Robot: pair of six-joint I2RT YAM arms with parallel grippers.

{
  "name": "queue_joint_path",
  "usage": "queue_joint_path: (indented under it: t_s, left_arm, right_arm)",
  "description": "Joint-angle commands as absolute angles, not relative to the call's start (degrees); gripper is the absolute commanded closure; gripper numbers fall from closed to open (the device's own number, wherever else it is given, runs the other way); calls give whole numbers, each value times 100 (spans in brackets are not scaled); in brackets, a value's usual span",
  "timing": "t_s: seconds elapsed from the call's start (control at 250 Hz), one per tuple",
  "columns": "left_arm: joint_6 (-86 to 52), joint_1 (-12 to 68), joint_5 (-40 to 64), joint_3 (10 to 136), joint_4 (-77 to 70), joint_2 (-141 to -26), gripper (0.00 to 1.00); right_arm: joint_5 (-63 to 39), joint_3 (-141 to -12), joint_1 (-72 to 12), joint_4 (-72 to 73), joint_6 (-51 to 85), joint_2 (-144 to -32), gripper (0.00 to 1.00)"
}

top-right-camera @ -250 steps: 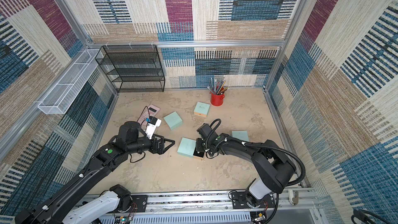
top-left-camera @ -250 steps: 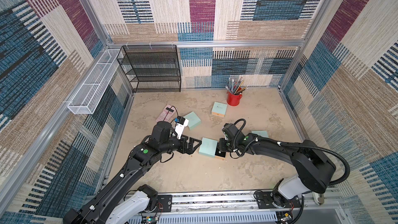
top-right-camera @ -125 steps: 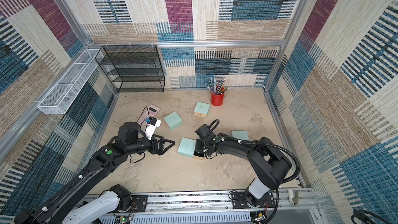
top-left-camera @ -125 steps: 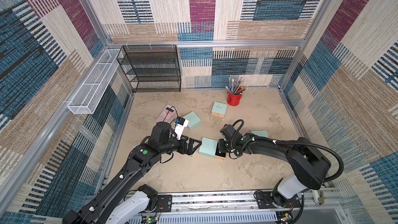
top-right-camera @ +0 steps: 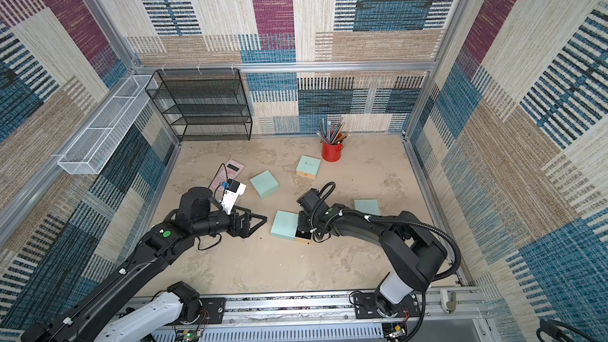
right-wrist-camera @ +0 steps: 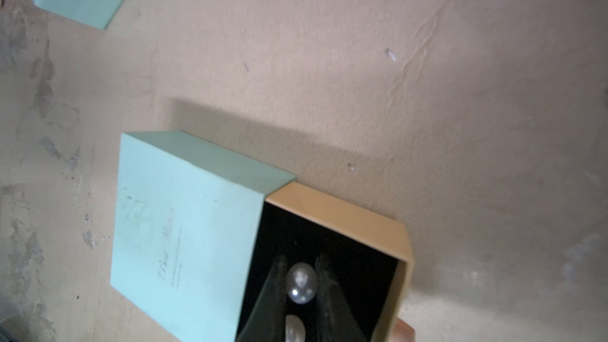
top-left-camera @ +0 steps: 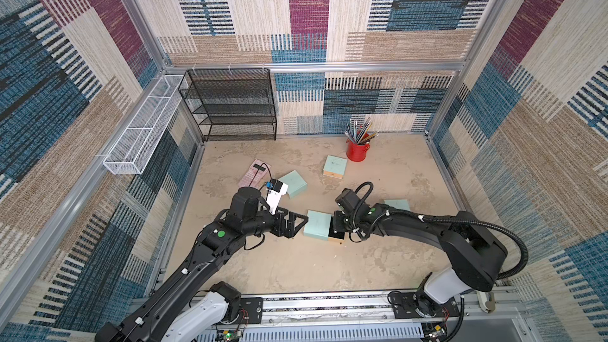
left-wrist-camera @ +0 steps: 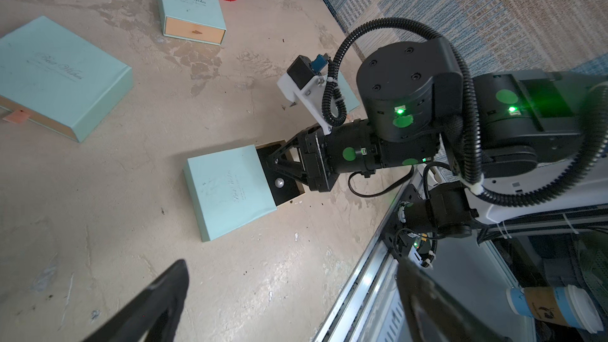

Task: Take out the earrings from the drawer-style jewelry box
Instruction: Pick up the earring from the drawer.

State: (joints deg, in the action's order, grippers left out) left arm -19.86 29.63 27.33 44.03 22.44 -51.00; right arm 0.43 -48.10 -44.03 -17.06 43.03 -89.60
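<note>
The drawer-style jewelry box (top-left-camera: 317,225) (top-right-camera: 285,225) is a mint-green sleeve lying mid-table, with its tan, black-lined drawer (right-wrist-camera: 345,212) (left-wrist-camera: 289,192) pulled partly out. Two whitish pearl earrings lie in the drawer; one earring (right-wrist-camera: 301,282) (left-wrist-camera: 279,183) sits between my right gripper's fingertips. My right gripper (right-wrist-camera: 301,263) (top-left-camera: 336,227) reaches down into the drawer, and its fingers press against both sides of that pearl. The second earring (right-wrist-camera: 294,330) lies nearer to me in the drawer. My left gripper (top-left-camera: 297,225) (left-wrist-camera: 291,268) hovers open just left of the box and holds nothing.
More mint-green boxes lie around: one (top-left-camera: 292,184) behind my left wrist, one (top-left-camera: 335,166) near the red pencil cup (top-left-camera: 358,151), one (top-left-camera: 397,204) behind my right arm. A pink calculator (top-left-camera: 255,172) lies at back left, before a black wire shelf (top-left-camera: 237,106).
My right gripper's fingers have drawn together around the pearl in the drawer. The left arm and the box have stayed where they were.
</note>
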Motion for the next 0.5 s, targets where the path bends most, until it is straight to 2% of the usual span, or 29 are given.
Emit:
queue_joint_path:
  t_s: [0.0,0.208,0.496]
  left_arm:
    - [-2048,2961,2802,4386,2068,-5080,2]
    - [-2057,2956,2803,4373,2057,-5082,2]
    - [-2082,2957,2821,4359,2061,-5092,2]
  right_arm:
    - [-68,-4800,-4406,-1556,4337,-8868,86]
    - [-88,-4846,-4407,-1666,4400,-8699,87]
    - [-306,-4794,-4167,-2250,4334,-7911,88]
